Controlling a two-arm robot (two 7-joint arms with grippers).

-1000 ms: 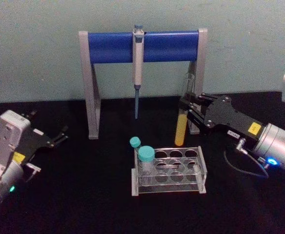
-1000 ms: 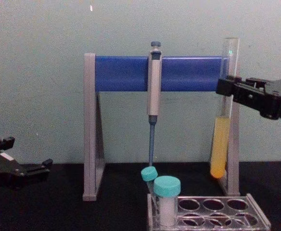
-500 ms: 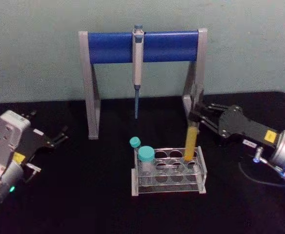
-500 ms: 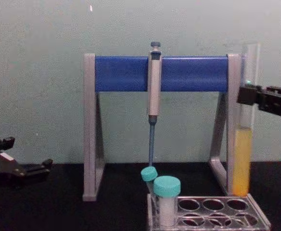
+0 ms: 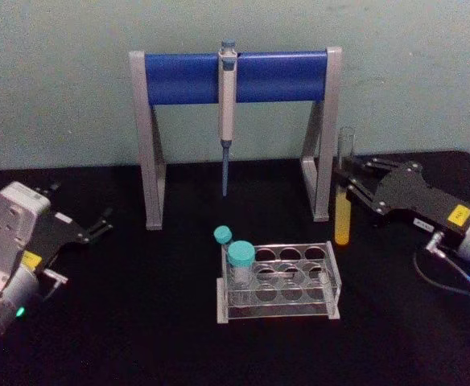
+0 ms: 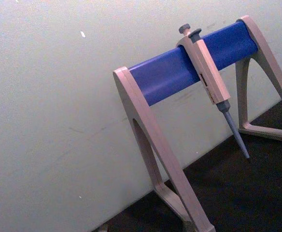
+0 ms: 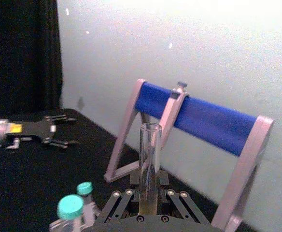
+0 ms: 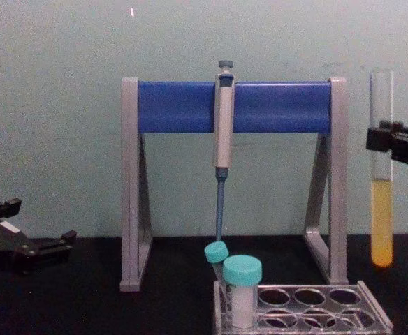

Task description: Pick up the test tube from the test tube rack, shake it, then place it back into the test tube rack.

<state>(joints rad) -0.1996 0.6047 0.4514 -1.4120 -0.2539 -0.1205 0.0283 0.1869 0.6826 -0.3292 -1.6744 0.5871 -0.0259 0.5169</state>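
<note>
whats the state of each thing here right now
test tube, uncapped, upright, out of the rack, yellow liquid in its lower part
right gripper, shut on the test tube
test tube rack, holds two teal-capped tubes at its left end, other holes empty
left gripper, open, parked at the left
pipette, hanging on the pipette stand

Plain pale green wall (image 5: 58, 80) behind a matte black table (image 5: 138, 338).

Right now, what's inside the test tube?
Yellow liquid fills the lower part of the test tube; above it looks empty. The right gripper hides a short band of glass.
</note>
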